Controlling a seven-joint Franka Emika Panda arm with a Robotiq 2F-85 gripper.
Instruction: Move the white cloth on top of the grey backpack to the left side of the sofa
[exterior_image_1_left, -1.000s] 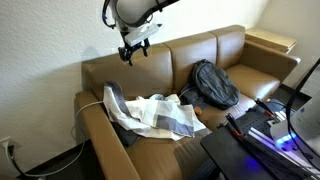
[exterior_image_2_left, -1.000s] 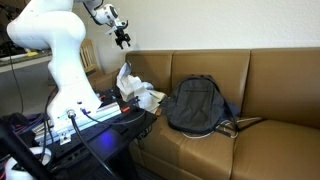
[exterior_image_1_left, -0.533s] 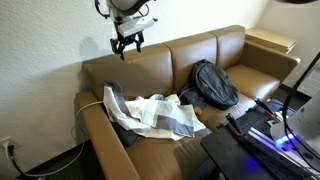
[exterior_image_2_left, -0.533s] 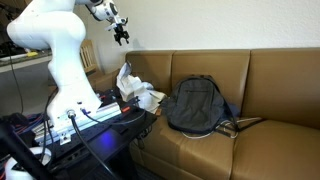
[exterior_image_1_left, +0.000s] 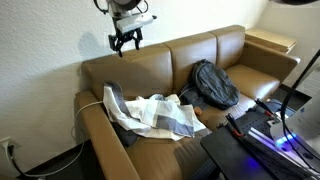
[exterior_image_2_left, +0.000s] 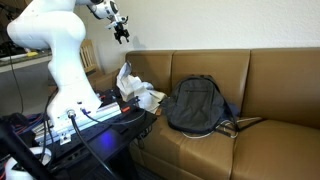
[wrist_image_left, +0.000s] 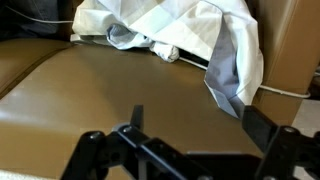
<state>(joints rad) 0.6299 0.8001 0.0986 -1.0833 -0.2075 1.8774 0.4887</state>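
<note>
The white cloth (exterior_image_1_left: 158, 112) with grey bands lies spread over one end of the brown sofa (exterior_image_1_left: 150, 70), draped on the armrest; it also shows in an exterior view (exterior_image_2_left: 137, 92) and at the top of the wrist view (wrist_image_left: 180, 30). The grey backpack (exterior_image_1_left: 213, 83) lies on the sofa seat apart from the cloth, also seen in an exterior view (exterior_image_2_left: 197, 102). My gripper (exterior_image_1_left: 125, 42) hangs open and empty high above the sofa backrest, well clear of the cloth. It shows in an exterior view (exterior_image_2_left: 123, 36) and in the wrist view (wrist_image_left: 192, 125).
A wooden side table (exterior_image_1_left: 270, 42) stands past the sofa's far end. A stand with cables and lit equipment (exterior_image_1_left: 262, 128) is in front of the sofa. The robot's white base (exterior_image_2_left: 71, 104) stands on that stand.
The gripper has moved up and away from the cloth toward the wall over the backrest. The cloth and backpack have not moved.
</note>
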